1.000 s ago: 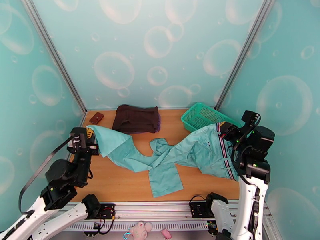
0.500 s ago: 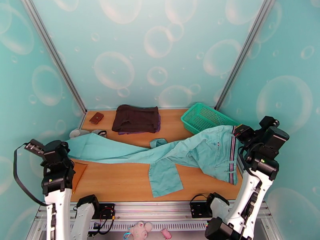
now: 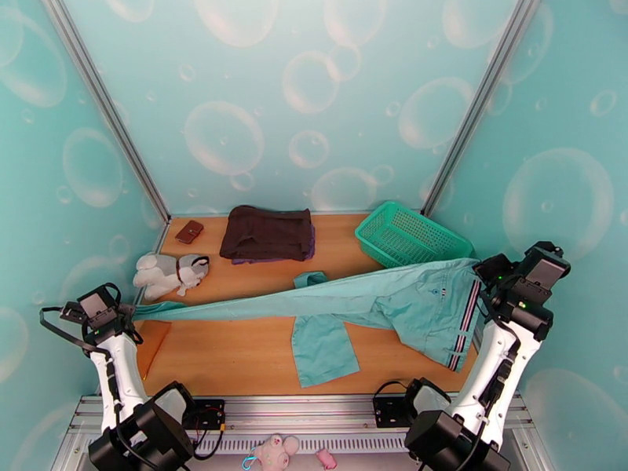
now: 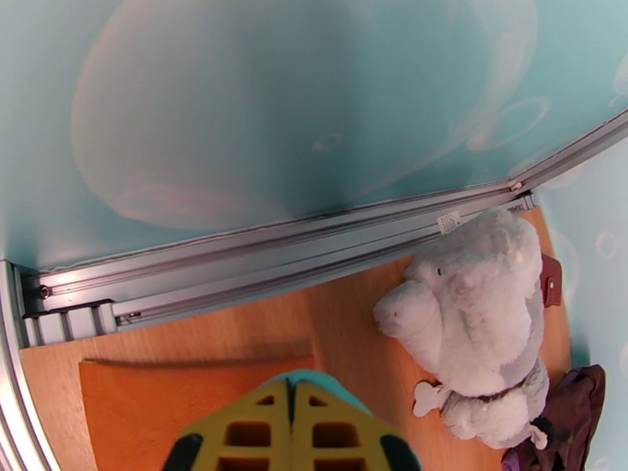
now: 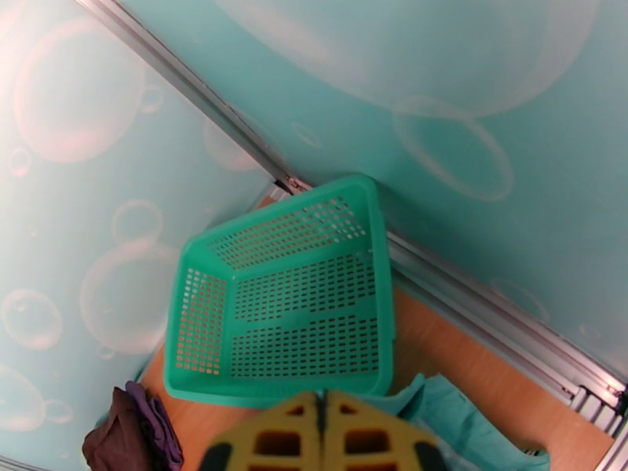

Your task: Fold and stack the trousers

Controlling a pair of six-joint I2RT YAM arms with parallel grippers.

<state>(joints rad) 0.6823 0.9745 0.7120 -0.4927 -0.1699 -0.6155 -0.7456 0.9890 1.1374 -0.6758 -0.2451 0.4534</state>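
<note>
The left gripper (image 3: 132, 312), shut on a cuff at nine o'clock, and the right gripper (image 3: 480, 278), shut on the waistband at three, held the trousers (image 3: 377, 298) taut between them (long axis nine-to-three, other leg lying toward six).

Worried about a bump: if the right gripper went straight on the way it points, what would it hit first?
Likely the basket, right ahead of the right gripper, which is shut on the trousers; how far off is unclear.
</note>
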